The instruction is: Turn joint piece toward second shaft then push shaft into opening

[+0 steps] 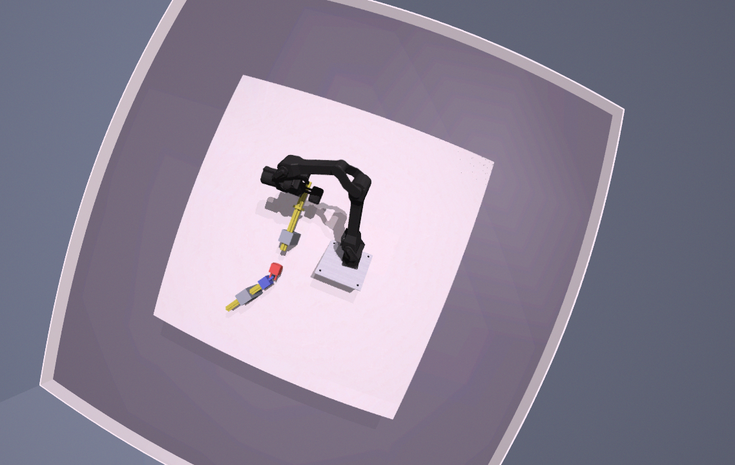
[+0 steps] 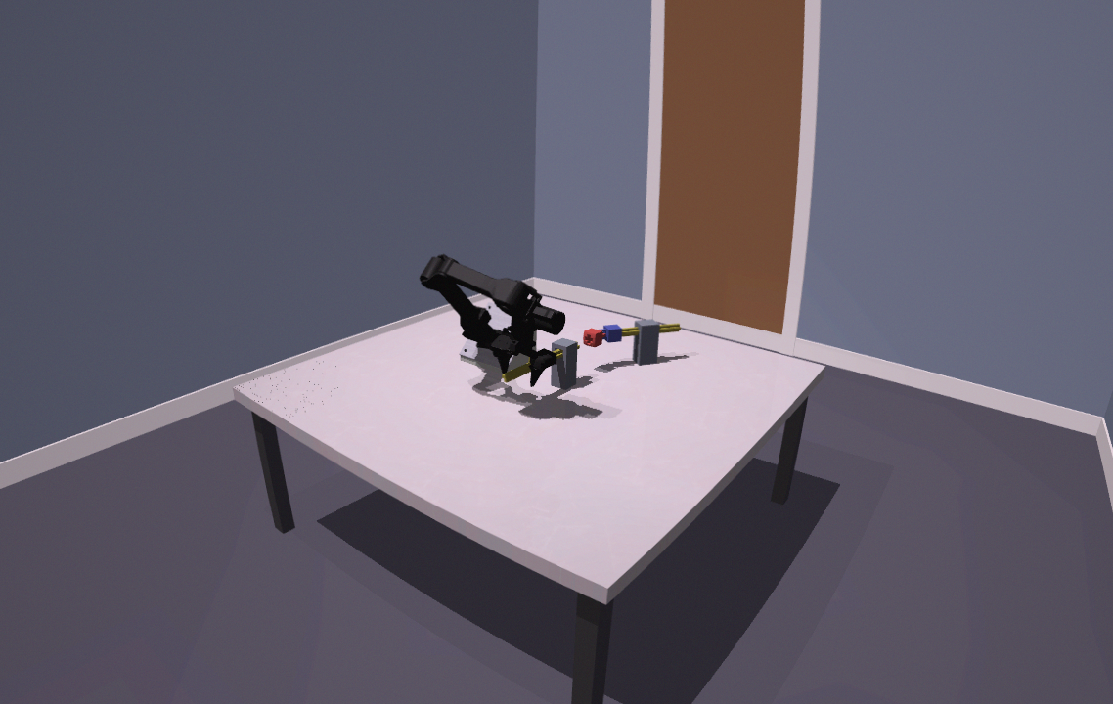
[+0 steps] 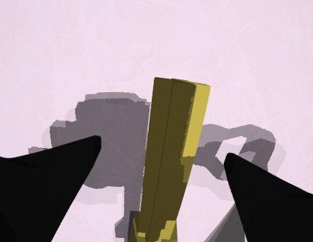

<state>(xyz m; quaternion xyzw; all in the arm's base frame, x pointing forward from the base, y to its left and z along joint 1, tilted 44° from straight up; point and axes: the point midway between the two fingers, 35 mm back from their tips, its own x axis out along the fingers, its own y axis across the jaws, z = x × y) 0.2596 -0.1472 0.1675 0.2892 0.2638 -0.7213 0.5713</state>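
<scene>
My fingers [image 1: 308, 189] [image 2: 518, 374] are spread wide around the sliding stick's [image 1: 294, 218] [image 2: 522, 369] [image 3: 170, 148] back end. The red piece [image 1: 275, 270] [image 2: 592, 337] seems turned already. I think I should pinch the stick next, then push it toward the red piece.

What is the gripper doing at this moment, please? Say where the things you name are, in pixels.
Gripper [image 1: 304, 195] [image 2: 518, 379] [image 3: 164, 152]: open, holding nothing, with its fingers apart on either side of the second shaft's [image 1: 296, 212] [image 2: 515, 371] [image 3: 170, 134] far end in the wrist view.
</scene>
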